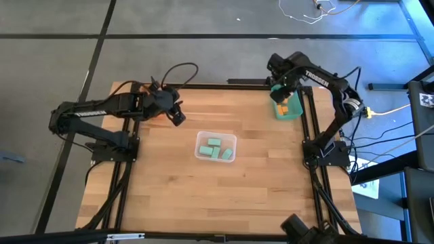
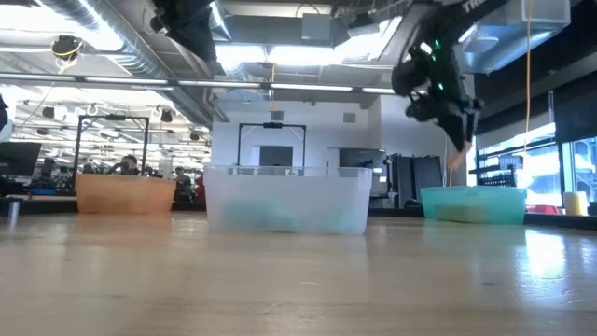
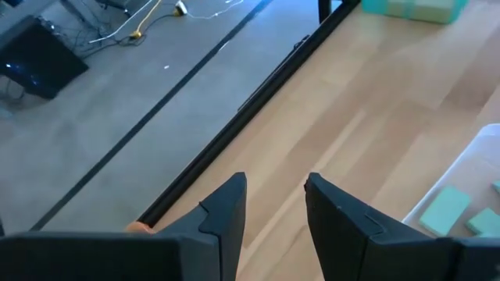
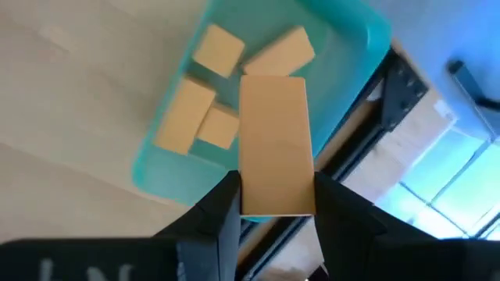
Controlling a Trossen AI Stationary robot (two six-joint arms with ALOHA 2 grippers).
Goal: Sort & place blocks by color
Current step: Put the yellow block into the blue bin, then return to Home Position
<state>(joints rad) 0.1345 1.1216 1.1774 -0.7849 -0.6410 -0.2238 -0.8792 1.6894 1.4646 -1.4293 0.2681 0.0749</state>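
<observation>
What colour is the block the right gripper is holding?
Orange; the block shows best in the right wrist view, above the teal tray.

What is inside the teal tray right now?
Four orange blocks lie in the teal tray. The right gripper holds a fifth orange block above it, hiding part of the tray floor.

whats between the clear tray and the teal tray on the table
Nothing: in the high view, only bare wood separates the clear tray from the teal tray. The low view shows the same empty gap.
</observation>
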